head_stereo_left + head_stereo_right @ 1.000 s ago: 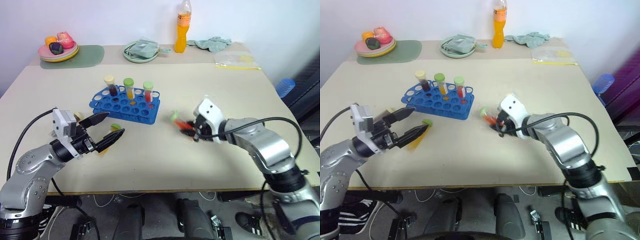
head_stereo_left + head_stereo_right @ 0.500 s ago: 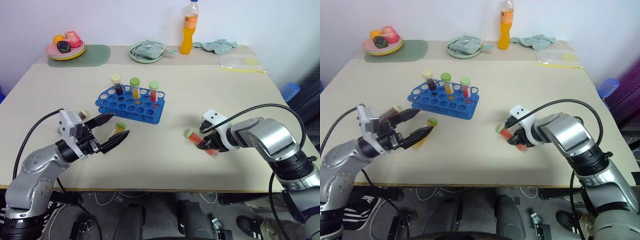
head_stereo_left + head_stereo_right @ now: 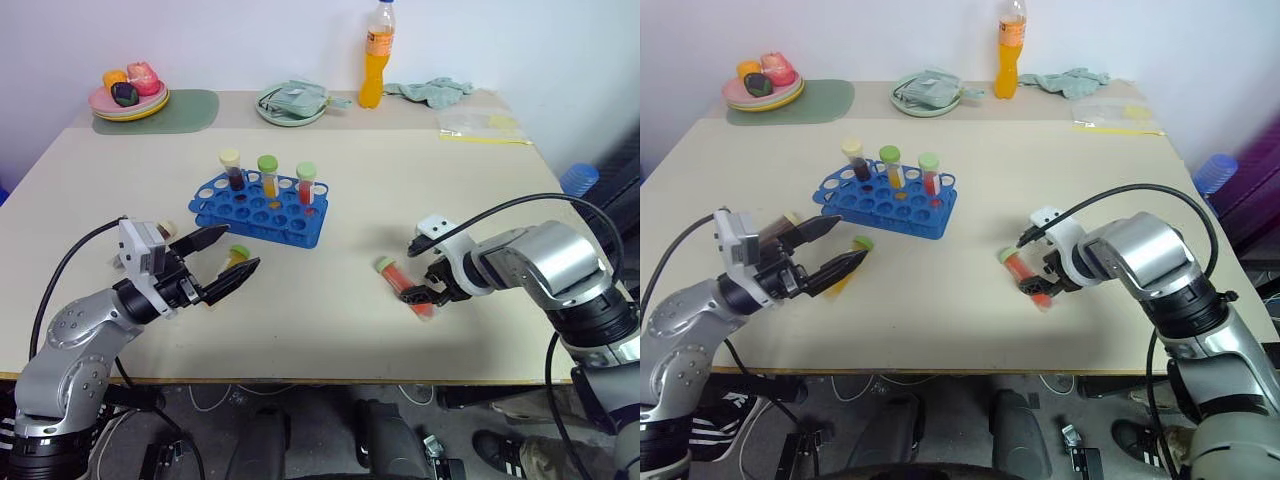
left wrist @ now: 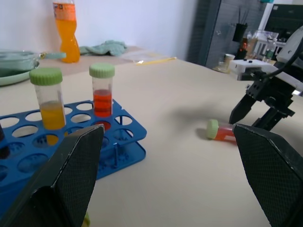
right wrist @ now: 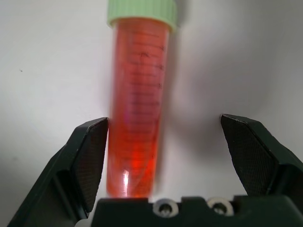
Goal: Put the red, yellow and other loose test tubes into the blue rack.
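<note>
Since a second ago, your right gripper (image 3: 432,291) has let go of the red tube (image 3: 403,284); its fingers now stand spread, and the tube lies flat on the table (image 3: 400,190), right of the blue rack (image 3: 262,210). Your right wrist view shows it touching one finger (image 5: 87,163). Your left gripper (image 3: 222,260) hangs open near a yellow tube (image 3: 234,260). Three tubes stand in the rack's far row.

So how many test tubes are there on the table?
6: three upright in the blue rack, one red tube lying by the right gripper, one yellow tube and one white-capped tube by the left gripper.
</note>
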### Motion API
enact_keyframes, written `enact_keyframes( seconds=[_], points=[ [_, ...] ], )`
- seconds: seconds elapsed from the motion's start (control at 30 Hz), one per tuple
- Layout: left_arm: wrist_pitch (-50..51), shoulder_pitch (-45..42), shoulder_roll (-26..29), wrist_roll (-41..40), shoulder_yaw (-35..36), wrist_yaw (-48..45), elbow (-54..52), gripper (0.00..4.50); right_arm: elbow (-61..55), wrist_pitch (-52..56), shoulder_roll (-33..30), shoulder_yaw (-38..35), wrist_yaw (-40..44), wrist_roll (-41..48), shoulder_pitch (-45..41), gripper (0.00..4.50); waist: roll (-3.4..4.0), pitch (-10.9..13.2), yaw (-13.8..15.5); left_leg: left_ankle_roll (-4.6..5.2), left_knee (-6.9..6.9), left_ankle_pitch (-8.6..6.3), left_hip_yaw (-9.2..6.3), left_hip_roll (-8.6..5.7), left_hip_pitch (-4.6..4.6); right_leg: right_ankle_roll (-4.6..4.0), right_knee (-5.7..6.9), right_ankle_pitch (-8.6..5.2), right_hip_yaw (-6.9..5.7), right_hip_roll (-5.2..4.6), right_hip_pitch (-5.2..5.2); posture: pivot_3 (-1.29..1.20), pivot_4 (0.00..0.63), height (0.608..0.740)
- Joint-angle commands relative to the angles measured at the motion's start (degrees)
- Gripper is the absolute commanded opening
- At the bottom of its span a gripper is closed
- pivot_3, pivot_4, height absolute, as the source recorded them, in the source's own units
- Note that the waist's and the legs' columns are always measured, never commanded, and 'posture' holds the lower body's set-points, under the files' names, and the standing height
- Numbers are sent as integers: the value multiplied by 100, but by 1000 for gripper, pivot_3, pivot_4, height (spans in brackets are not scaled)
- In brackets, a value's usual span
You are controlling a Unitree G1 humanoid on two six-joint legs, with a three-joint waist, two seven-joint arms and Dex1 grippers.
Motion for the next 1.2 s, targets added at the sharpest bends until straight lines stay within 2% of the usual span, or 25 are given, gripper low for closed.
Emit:
enact_keyframes(
  seconds=[0.03,0.37,0.47,0.77,0.9,1.2],
  points=[
    [-170,-12,-52,46,-46,-5,-123,4500,78,120,-396,112,-439,640,8,4139,0,0,6,0,0,0,0,0,0,0,0,0,0,0,0,0,150,740],
    [-348,184,-223,143,-82,29,-180,4500,345,120,-813,397,-2198,3035,-145,4139,-1,1,3,7,-1,-4,0,3,-2,1,-4,-2,-1,2,-1,0,150,740],
    [-387,244,-248,146,-82,45,-186,4500,972,120,-696,648,-2833,3814,-538,4139,-1,1,-12,8,0,-4,0,2,-2,0,-7,-1,-1,2,-1,0,150,740],
    [-510,327,-291,208,-129,95,-189,4500,1794,120,-321,868,-4441,5254,-976,4139,-12,-6,-40,11,0,-6,0,6,0,-1,-8,-1,-1,6,0,0,150,740],
    [-525,390,-322,187,-134,121,-209,4500,2022,120,5,679,-5141,5565,-1060,4139,-26,-14,-68,15,0,-9,0,11,2,-1,-8,-1,-1,11,0,0,150,740],
    [-533,441,-331,182,-115,141,-253,4500,2096,120,397,362,-6154,6121,-1050,4139,-38,-22,-200,20,-4,-11,0,22,6,0,-7,-2,-1,22,-6,0,150,740]
  ],
)
